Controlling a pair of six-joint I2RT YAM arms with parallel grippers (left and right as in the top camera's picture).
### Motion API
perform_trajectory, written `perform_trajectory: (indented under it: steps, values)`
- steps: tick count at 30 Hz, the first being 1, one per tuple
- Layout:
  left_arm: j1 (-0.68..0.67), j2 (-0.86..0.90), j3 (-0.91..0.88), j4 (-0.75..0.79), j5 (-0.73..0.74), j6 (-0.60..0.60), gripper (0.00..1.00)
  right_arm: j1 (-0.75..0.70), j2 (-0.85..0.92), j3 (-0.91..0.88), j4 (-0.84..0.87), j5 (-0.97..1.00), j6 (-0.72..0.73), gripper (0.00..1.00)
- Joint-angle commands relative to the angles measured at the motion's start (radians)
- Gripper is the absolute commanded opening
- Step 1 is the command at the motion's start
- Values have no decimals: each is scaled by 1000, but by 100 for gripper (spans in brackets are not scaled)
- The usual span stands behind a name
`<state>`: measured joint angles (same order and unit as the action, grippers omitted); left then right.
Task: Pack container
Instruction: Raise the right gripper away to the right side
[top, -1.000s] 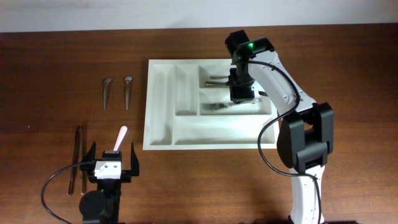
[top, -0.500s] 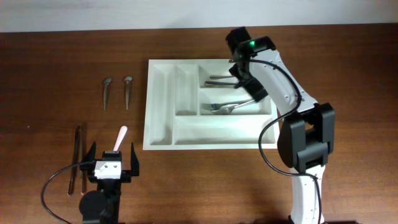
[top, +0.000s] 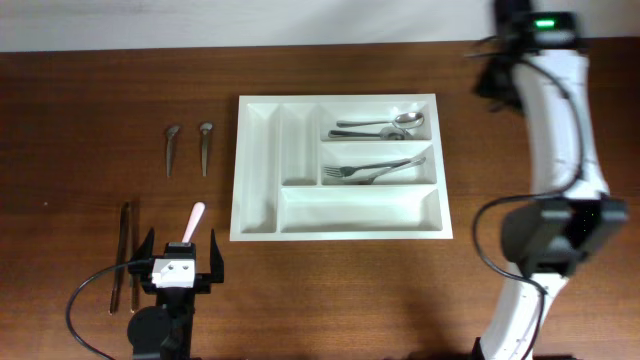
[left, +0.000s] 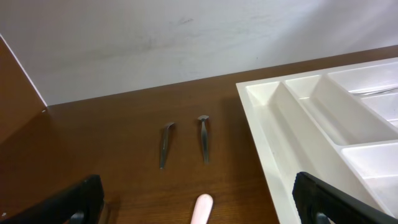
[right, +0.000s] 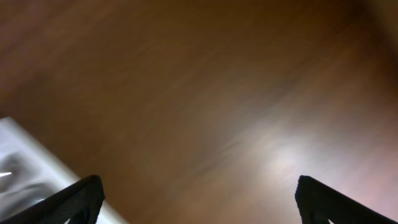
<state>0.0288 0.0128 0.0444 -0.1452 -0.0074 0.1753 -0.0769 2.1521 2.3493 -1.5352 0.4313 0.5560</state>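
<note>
The container (top: 258, 170) is a white compartmented tray mid-table. Its top right compartment holds spoons (top: 385, 126), and the one below holds forks (top: 370, 168). My left gripper (top: 180, 262) stands open near the front left. A pink-handled utensil (top: 193, 222) lies on the wood just ahead of it, showing as the pink handle (left: 202, 208) between the open fingers of the left gripper (left: 199, 202). My right gripper (top: 490, 76) hangs beyond the tray's far right corner. The blurred right wrist view shows the right gripper (right: 199, 199) open and empty over bare wood.
Two short metal utensils (top: 171, 148) (top: 206, 146) lie left of the tray; in the left wrist view they appear as utensils (left: 164, 143) (left: 204, 138) beside the container (left: 273, 137). Two long thin dark pieces (top: 124, 255) lie at the far left front. The white wall borders the table's back edge.
My right gripper opened over the fork compartment, left a fork lying there, then swung up and away to the far right corner. The left arm has not moved.
</note>
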Motion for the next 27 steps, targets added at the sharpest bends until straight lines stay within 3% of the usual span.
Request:
perform_trajectory:
  steps: [1,4,8,16,22,27]
  values:
    - [5,-8,-6,2,11,-9,99,-69,-72,26,-25,9,-355,99]
    - [5,-8,-6,2,11,-9,99,-121,-75,21,-76,-102,-586,99]
    - [5,-8,-6,2,11,-9,99,-188,-68,-14,-48,-296,-708,99]
    - [5,-8,-6,2,11,-9,99,-259,-68,-227,73,-323,-830,99]
    - [5,-8,-6,2,11,-9,99,-278,-68,-426,169,-302,-829,99]
    - [5,-8,-6,2,11,-9,99,-279,-68,-489,212,-235,-829,99]
